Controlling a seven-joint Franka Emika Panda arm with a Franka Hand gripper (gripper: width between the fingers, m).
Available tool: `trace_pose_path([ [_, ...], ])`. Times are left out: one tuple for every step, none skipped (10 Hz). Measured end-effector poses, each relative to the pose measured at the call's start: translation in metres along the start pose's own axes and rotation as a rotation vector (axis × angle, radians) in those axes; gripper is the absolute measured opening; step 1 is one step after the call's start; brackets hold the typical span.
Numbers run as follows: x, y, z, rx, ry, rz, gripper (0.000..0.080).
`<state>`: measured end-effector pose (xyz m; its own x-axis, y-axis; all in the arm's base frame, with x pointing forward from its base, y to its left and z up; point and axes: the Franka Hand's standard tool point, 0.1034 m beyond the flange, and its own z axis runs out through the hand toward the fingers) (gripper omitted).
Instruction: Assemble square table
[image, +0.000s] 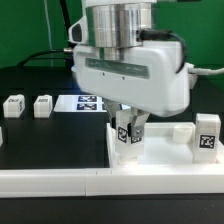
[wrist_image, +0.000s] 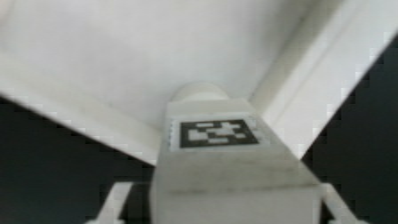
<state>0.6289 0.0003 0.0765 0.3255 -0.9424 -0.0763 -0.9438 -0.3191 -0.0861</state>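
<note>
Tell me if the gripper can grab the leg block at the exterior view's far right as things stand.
Probably not yet. The gripper looks closed on the held leg block, so its fingers are full. A small white object stands between it and the right leg block.

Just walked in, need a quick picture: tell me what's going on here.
The arm's gripper is shut on one white tagged leg block, held upright over the square slab near its edge on the exterior view's left. Whether the block rests on the slab or hangs above it, I cannot tell. Two spare leg blocks sit on the black table farther left; a third leg block stands at that view's right.
</note>
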Motion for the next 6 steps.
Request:
trace_pose_path([
  [0.0011,0.0016,0.0009,0.008,-0.019,0.170,0.0290],
  [0.0018,0.0032,0.0028,0.021,-0.028,0.278,0.0290],
  [0.0015,0.0037,0.0033,0.020,-0.030,0.330,0.0290],
  [0.0015,0.0038,0.0033,0.019,-0.029,0.338,0.0292],
  [0.0013,0.0037,0.0034,0.020,-0.029,0.311,0.0292],
  [0.0003,0.0042,0.0047,0.017,-0.028,0.303,0.0498],
])
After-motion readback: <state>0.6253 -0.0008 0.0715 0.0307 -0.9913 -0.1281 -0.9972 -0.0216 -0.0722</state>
